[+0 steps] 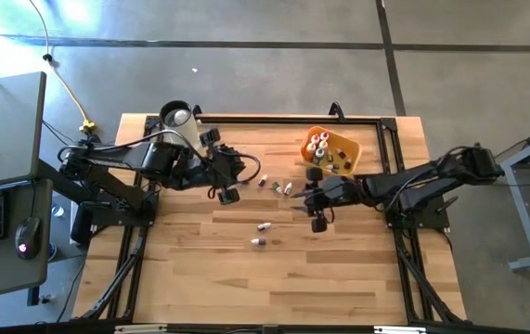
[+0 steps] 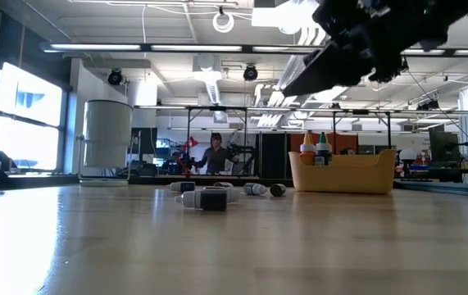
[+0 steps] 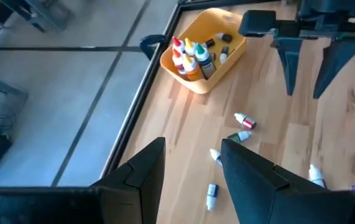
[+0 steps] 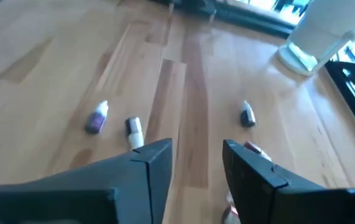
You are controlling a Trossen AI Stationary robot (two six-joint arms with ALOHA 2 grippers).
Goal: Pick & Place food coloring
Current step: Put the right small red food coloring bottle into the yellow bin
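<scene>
The food coloring is split between two places. Several bottles already stand upright in the yellow tray at the far right of the table, with a few small dark vials lying beside them in the tray, as the left wrist view shows. The rest lies loose on the wooden table: a cluster of small vials between the two arms, and two more vials nearer the front edge, well apart from the tray.

The right gripper hangs above the table just beside the cluster — its fingers stand apart with clear space between them and hold nothing. The left gripper waits on the other side of the cluster, also parted and empty.

Judged from this layout, the task is partly complete: the tray holds a share of the bottles, while at least six vials remain on the table to be picked and placed. A white round canister stands at the far left edge, untouched.
</scene>
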